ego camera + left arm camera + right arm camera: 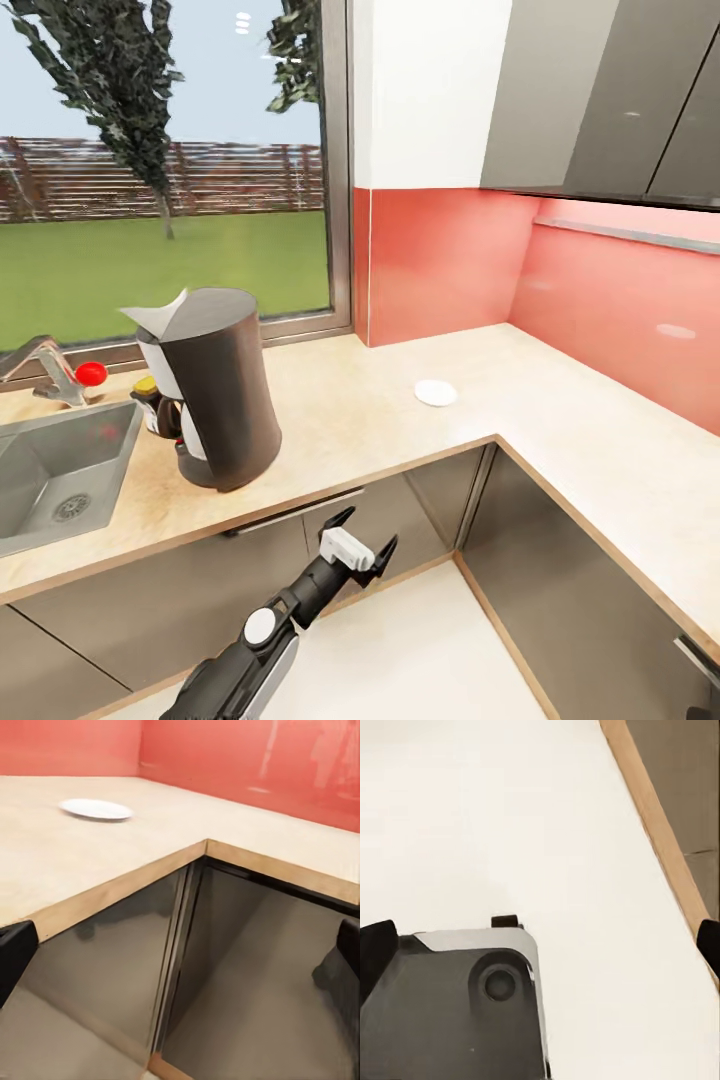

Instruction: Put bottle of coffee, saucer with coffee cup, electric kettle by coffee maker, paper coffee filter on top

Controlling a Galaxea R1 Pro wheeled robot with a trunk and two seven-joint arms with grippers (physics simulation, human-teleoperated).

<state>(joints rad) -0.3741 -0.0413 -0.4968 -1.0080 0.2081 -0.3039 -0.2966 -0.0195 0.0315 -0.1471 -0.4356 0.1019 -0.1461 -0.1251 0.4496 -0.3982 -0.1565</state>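
Note:
The coffee maker (pixel 222 395) stands on the kitchen countertop (pixel 340 440) beside the sink, with the paper coffee filter (pixel 160 314) on its top. The bottle of coffee (pixel 147 394) sits tight against its far-left side. Further right on the counter lies the saucer (pixel 436 392), (pixel 96 809), bare. My left gripper (pixel 370 527), (pixel 180 945) hangs open below the counter's edge, in front of the grey cabinet fronts, aimed toward the saucer. In the right wrist view my right gripper (pixel 540 941) is open over white floor. The coffee cup and electric kettle are out of view.
A steel sink (pixel 60 470) with a faucet (pixel 40 365) and a red-topped item (pixel 91 374) sits left of the coffee maker. The counter turns a corner and runs along the red backsplash (pixel 620 310) on the right. Grey wall cabinets (pixel 620 90) hang above.

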